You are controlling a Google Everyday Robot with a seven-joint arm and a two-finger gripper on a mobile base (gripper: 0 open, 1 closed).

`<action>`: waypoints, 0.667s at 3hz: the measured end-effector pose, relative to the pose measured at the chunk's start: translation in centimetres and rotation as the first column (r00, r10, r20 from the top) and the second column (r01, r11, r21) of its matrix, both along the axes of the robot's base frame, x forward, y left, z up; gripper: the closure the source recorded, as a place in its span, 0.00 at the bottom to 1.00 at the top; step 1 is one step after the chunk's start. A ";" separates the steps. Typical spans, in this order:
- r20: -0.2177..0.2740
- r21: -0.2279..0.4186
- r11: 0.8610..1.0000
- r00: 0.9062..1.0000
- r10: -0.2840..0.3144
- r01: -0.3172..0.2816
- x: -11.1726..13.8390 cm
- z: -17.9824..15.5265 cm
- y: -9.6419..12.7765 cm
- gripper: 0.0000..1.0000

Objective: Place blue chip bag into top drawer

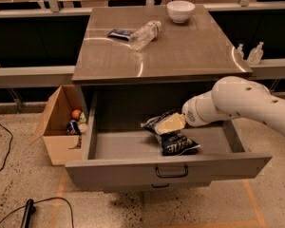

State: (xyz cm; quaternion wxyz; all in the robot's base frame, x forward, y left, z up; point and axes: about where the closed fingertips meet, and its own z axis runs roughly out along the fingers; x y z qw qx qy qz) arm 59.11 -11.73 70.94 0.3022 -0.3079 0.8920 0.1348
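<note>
We see the blue chip bag inside the open top drawer, its lower end on the floor, a touch toward 3 o'clock of centre. The gripper, at the bag's 12 o'clock, has let go of its upper end. Left to do, we reckon: pull clear.

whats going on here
A one-armed robot is putting the blue chip bag into the open top drawer. Its gripper is down inside the drawer, at the bag's upper end, and the bag lies on the drawer floor, right of the middle. On the cabinet top lie a water bottle and a small dark packet, with a white bowl standing further back.
</note>
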 end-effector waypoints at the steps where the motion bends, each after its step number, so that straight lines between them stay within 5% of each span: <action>1: 0.049 -0.034 0.997 0.996 -0.073 0.075 1.4 4.1 -2.8 0.00; 2: 0.092 -0.108 0.982 0.985 -0.147 0.157 2.4 9.9 -6.8 0.00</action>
